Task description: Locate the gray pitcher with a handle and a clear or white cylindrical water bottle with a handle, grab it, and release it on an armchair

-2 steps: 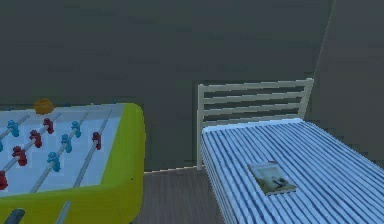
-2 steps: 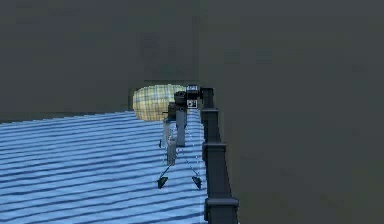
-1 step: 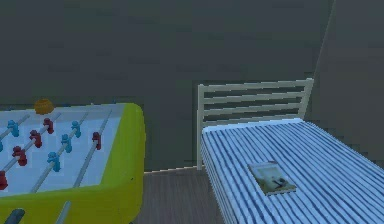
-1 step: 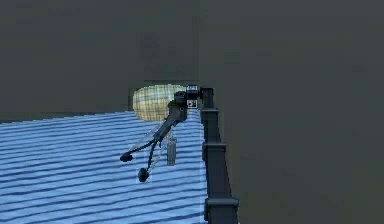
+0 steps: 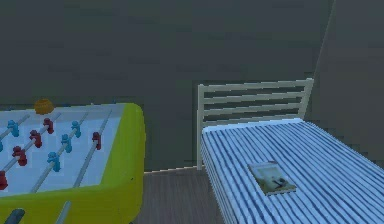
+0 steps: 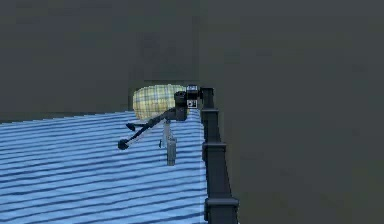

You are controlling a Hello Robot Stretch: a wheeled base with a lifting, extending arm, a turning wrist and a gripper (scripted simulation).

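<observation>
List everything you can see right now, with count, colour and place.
foosball table: one, yellow-green, forward view's left
ball: one, orange, on the foosball table's far edge
bed: one, blue-striped cover, forward view's right
headboard: one, white slats, at the bed's far end
book: one, pale, flat on the bed
pillow: one, yellowish checked, on the bed
arm: one, dark, arm side view's bottom edge
jaws: one pair, dark, near the pillow; cannot tell whether they hold anything

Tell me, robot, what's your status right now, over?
Status: tool seen against blue striped bed cover; cannot tell whether it holds anything. Behind it, yellow checked pillow. Ahead: yellow table-football table, white slatted headboard.
</observation>
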